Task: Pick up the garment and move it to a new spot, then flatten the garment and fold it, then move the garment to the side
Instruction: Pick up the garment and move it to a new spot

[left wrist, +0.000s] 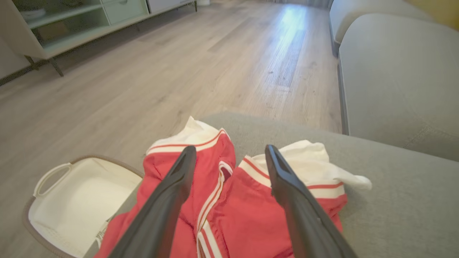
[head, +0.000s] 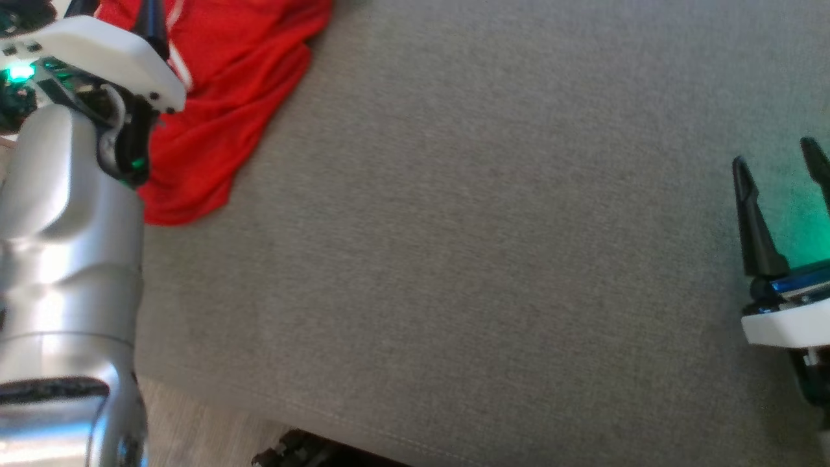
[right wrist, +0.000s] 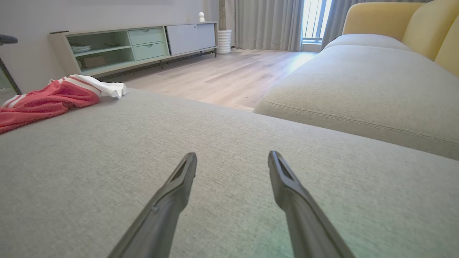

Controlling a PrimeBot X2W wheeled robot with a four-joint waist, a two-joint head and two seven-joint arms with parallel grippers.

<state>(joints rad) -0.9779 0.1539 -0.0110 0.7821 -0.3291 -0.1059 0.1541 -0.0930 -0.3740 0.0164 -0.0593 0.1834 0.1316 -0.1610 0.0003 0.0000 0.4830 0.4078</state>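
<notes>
The garment (head: 227, 84) is red with white stripes and white trim, and it lies crumpled at the far left corner of the grey cushion (head: 486, 227). My left gripper (left wrist: 229, 152) hangs open just above the garment (left wrist: 244, 215), one finger over each red half, with nothing between the fingers. The silver left arm (head: 65, 194) covers the garment's left part in the head view. My right gripper (head: 773, 152) stands open over bare cushion at the right, far from the garment (right wrist: 46, 102). Its fingers (right wrist: 179, 186) hold nothing.
A white basket (left wrist: 82, 193) with a grey rim sits on the wood floor (left wrist: 179, 71) just beyond the cushion's edge by the garment. A second sofa cushion (right wrist: 358, 82) lies across a gap. A pale green cabinet (right wrist: 136, 46) stands against the wall.
</notes>
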